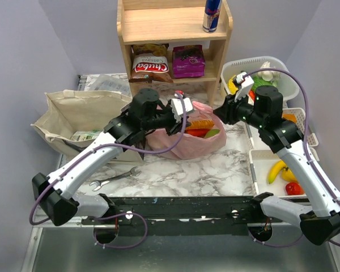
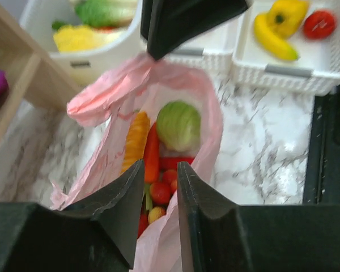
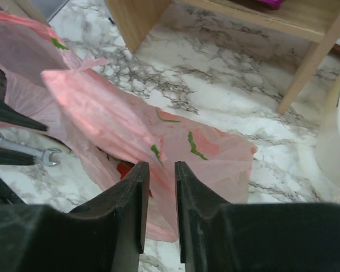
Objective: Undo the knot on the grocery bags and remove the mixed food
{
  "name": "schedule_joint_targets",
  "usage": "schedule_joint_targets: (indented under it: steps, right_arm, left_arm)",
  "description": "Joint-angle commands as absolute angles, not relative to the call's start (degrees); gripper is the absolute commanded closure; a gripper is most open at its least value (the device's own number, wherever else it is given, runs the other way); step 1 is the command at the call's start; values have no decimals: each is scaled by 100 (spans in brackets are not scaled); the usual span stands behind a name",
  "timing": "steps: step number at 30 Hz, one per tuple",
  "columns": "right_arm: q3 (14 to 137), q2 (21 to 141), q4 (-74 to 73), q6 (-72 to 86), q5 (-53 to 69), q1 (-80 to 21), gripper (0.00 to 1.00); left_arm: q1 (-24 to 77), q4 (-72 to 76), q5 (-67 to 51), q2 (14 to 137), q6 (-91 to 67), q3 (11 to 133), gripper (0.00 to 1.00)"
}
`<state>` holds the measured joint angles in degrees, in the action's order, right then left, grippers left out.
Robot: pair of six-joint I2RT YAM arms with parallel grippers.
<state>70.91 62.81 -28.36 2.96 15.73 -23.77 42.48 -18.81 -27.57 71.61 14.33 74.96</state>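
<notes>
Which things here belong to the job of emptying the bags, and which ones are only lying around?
Job: pink bag, canvas tote, carrot and green round fruit inside the pink bag.
Lying about: wrench, Chuba chip bag, drink can, purple packet.

White-shelled left arm (image 1: pixel 93 156) and right arm (image 1: pixel 303 164), black joints, looping purple cables (image 1: pixel 305 113), black tool fingers (image 2: pixel 118 209).

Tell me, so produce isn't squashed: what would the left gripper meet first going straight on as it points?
Likely the carrot and small red fruits inside the pink bag; the left gripper points into its open mouth. Depth is unclear.
</notes>
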Motion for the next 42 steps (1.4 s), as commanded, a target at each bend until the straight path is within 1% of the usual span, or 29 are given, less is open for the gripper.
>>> schedule_joint_targets:
  steps: [1,2,3,4,6,7,8,10,11,13,16,18,20,22,24,26,27,28,30,32,34,35,37,38,40,42]
  right_arm:
    - [7005,6398,-2937,168,932,-2355,75]
    - [7008,6423,-2944,127,799,-2354,80]
    - [7026,6440,-2978,88,678,-2351,82]
    - [7081,6443,-3036,62,567,-2352,82]
    - [7353,6358,-3289,-136,831,-2355,76]
    - [7454,6253,-3445,-236,1201,-2351,72]
    - [7468,6064,-3481,-425,1849,-2355,70]
    - [7354,5700,-3516,-653,2869,-2355,69]
    - [7270,5608,-3508,-690,3163,-2364,69]
    - [7230,5673,-3664,-861,3322,-2377,71]
    - [7509,6036,-4136,-1413,3668,-2414,72]
    - [7437,6070,-3957,-1549,3810,-2557,75]
    - [7227,6159,-3687,-1748,3269,-2990,77]
    - [7071,6361,-3421,-2039,2540,-3427,81]
    - [6997,6553,-3123,-2177,2104,-3570,86]
    - [6927,6701,-2857,-2254,1677,-3643,88]
    - [6875,6765,-2669,-2200,1333,-3647,88]
    - [6794,6831,-2411,-2004,701,-3647,88]
    - [6813,6950,-2318,-1704,-249,-3630,84]
    - [6859,6981,-2517,-1420,-655,-3506,79]
    - [6739,6891,-2750,-1200,-916,-3350,71]
    - [6607,6819,-2864,-1169,-1028,-3271,64]
    - [6342,6691,-3146,-1182,-1266,-3121,53]
    - [6219,6628,-3276,-1215,-1299,-3022,49]
    - [5970,6489,-3482,-1366,-1353,-2840,43]
    - [5778,6464,-3666,-1576,-1389,-2769,39]
  left_arm:
    - [4366,-2451,-1327,7838,2166,7623,71]
    - [4369,-2536,-1113,7974,2207,7667,72]
    - [4348,-2620,-919,8105,2226,7689,74]
    - [4313,-2714,-811,8195,2237,7702,75]
    - [4224,-2841,-855,8214,2065,7637,78]
    - [4141,-2859,-1124,8148,1872,7546,78]
    - [4034,-2835,-1512,8037,1658,7449,78]
    - [3838,-2607,-2280,7805,1197,7148,78]
    - [3793,-2495,-2574,7729,1058,7060,77]
    - [3769,-2380,-2986,7633,855,6983,74]
    - [3744,-2429,-3100,7686,651,7131,73]
    - [3672,-2469,-3147,7740,528,7205,73]
    - [3572,-2466,-3205,7761,412,7233,73]
    - [3504,-2476,-3204,7766,362,7226,73]
    - [3448,-2511,-3161,7760,360,7218,73]
    - [3382,-2568,-3123,7737,372,7209,73]
    - [3363,-2610,-3073,7715,422,7207,73]
    - [3350,-2668,-2965,7709,511,7202,72]
    - [3317,-2896,-2656,7712,751,7207,72]
    - [3286,-3103,-2177,7740,961,7168,72]
    - [3257,-3344,-1664,7832,1154,7143,72]
    - [3242,-3497,-1452,7903,1215,7158,72]
    - [3191,-3816,-1322,8022,1319,7163,72]
    - [3182,-3928,-1286,8037,1363,7113,72]
    - [3182,-3993,-1285,7984,1522,6915,70]
    - [3179,-4057,-1499,7913,1678,6731,65]
